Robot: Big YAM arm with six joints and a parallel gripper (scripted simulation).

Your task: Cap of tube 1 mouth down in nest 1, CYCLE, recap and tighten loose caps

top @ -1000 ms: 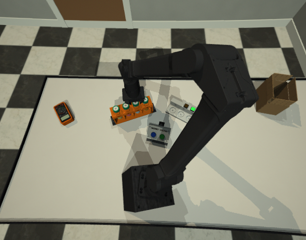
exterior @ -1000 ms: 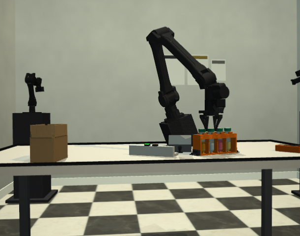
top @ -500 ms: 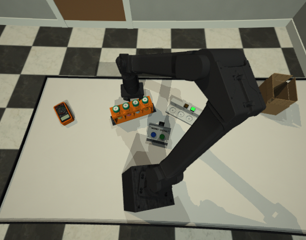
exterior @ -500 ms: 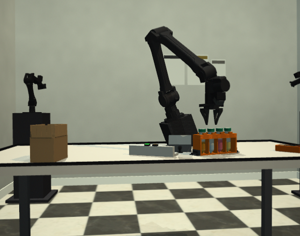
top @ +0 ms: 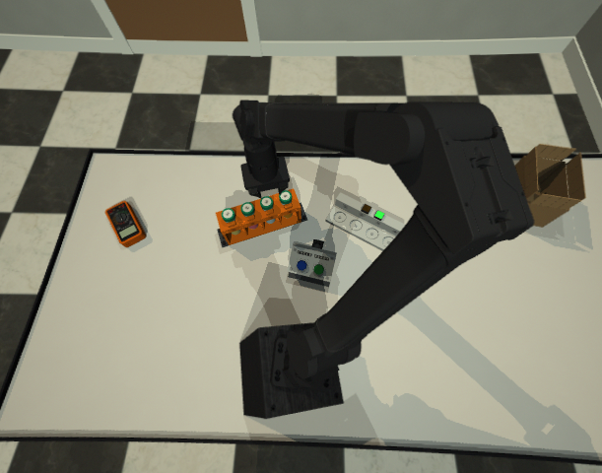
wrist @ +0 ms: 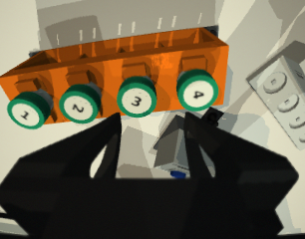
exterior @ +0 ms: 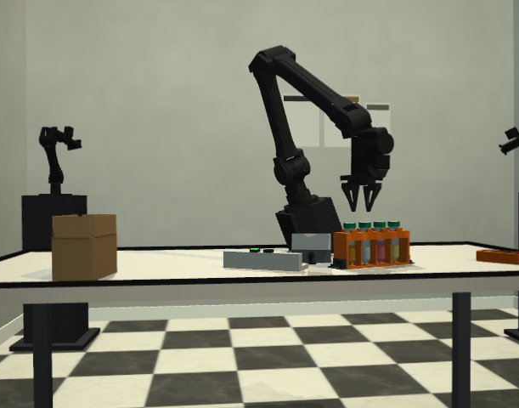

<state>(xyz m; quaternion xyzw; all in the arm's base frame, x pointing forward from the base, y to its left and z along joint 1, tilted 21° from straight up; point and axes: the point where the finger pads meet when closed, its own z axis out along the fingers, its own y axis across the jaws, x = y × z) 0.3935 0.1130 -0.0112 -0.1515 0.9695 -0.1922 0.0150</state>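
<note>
Overhead, the end effector (exterior: 361,209) (wrist: 152,119) hangs above the decapping station (top: 262,224) (exterior: 373,266) (wrist: 113,70), fingers apart, gripping nothing.

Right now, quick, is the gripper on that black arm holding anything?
Gripper: open partway, holding nothing, above the capped tubes.

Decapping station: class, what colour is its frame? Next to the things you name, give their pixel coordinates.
The decapping station (top: 234,236) (exterior: 341,250) (wrist: 169,62) has an orange frame, showing best in the wrist view.
</note>
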